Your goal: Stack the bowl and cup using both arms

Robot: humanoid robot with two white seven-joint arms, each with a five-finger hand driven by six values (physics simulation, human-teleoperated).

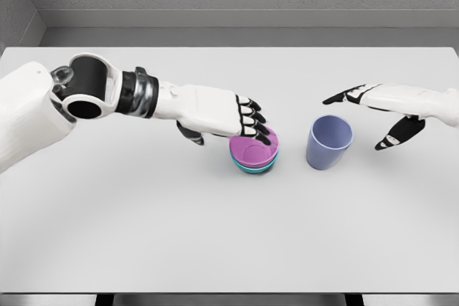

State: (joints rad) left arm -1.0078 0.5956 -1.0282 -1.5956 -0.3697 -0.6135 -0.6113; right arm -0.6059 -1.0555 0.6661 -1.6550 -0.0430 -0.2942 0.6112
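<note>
A pink bowl (252,150) sits nested in a teal bowl (253,169) near the table's middle. My left hand (228,132) reaches in from the left. Its curled fingers (255,121) lie on the pink bowl's far rim, while the thumb (192,135) stays well clear to the left, so nothing is pinched. A lavender cup (329,142) stands upright just right of the bowls. My right hand (355,122) hovers beside and behind the cup with fingers spread and the thumb (394,135) pointing down, not touching it.
The white table (143,234) stretches wide toward its front edge, with a grey wall behind it. The cup and the bowls stand about a cup's width apart.
</note>
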